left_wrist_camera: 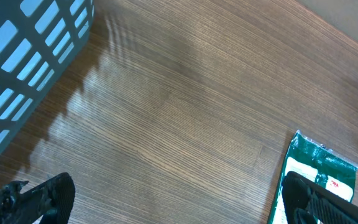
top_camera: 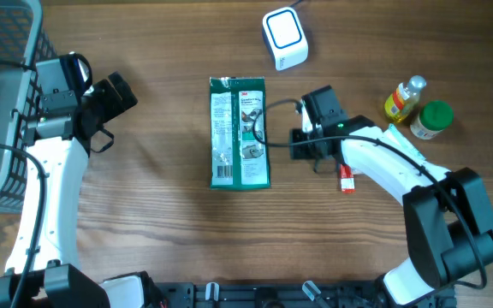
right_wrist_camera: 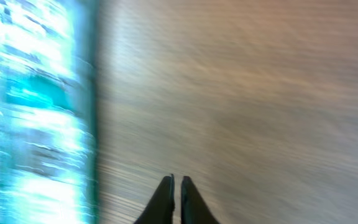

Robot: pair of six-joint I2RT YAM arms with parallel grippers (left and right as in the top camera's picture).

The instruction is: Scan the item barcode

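— Looking for the item? The green packet (top_camera: 240, 133) lies flat in the middle of the table (top_camera: 161, 222), long side running away from the arms' bases, printed face up.

— And the scanner?

— The white scanner (top_camera: 284, 38) sits at the far edge, apart from the packet. Nothing is holding the packet.

— What about the right gripper (top_camera: 299, 141)?

— It's just beside the packet's right edge. From the right wrist view, which is badly blurred, its fingers (right_wrist_camera: 166, 196) are pressed all but together over bare wood, with nothing between them.

— The left one?

— The left gripper (top_camera: 114, 94) is well off to the left, near the grey basket (top_camera: 7, 103). Its fingers (left_wrist_camera: 42, 196) are spread wide and empty above the table, and the packet's top corner shows near the other finger.

— Anything else around?

— A yellow bottle (top_camera: 405, 98) and a green-lidded jar (top_camera: 433, 120) stand together on the right. I can make out a barcode on the packet from here.
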